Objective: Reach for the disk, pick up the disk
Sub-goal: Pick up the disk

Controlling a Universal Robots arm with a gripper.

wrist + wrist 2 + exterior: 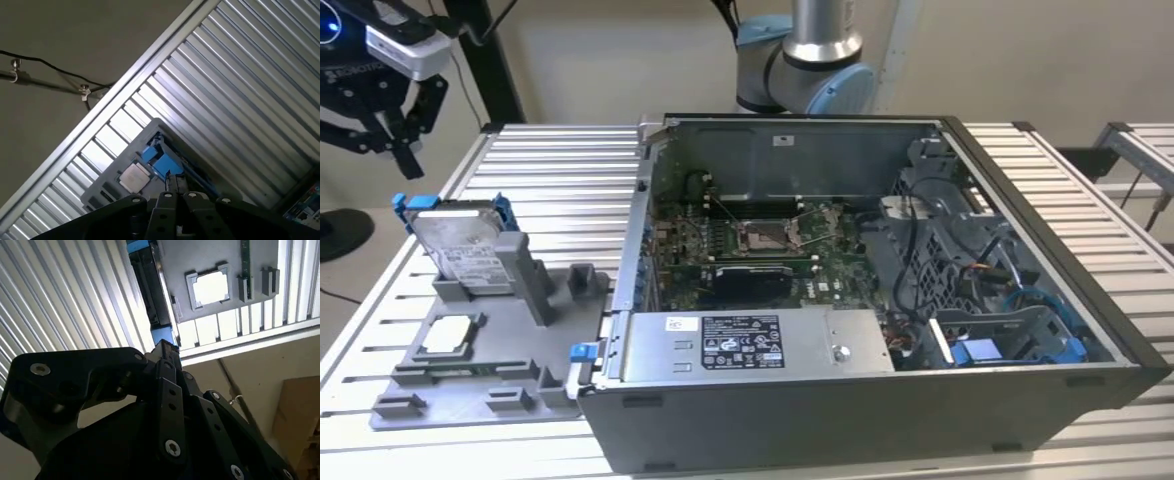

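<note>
Disk (460,245): flat rectangular hard drive with a silver-grey metal face and a white printed label, framed by a blue plastic bracket with tabs sticking out at both upper corners. It stands upright on edge, leaning back slightly, slotted into a grey plastic holder (523,272). The holder rises from a matte grey fixture plate (480,385) just beside the open computer case (854,400), on the exterior view's left of the case.

Gripper (408,158): black metal linkage with bolted joints. It hangs in the air well apart from the case, further to the exterior view's left and higher than the case's top edge. It is above the disk and not touching it. In both wrist views the 2 fingers sit pressed together with nothing between them (165,346) (174,179).

In the first wrist view the disk's blue bracket (161,162) sits just past the fingertips.

1 small square silver-white chip (450,335) lies flat in a pocket on the same plate, beside the case.

The table (547,170) under the case is ribbed aluminium with long, shiny parallel slats.

The case is dark grey sheet metal with its side off, showing a green circuit board (747,235) inside. A long grey metal box with a white sticker (747,345) sits at its near edge.
</note>
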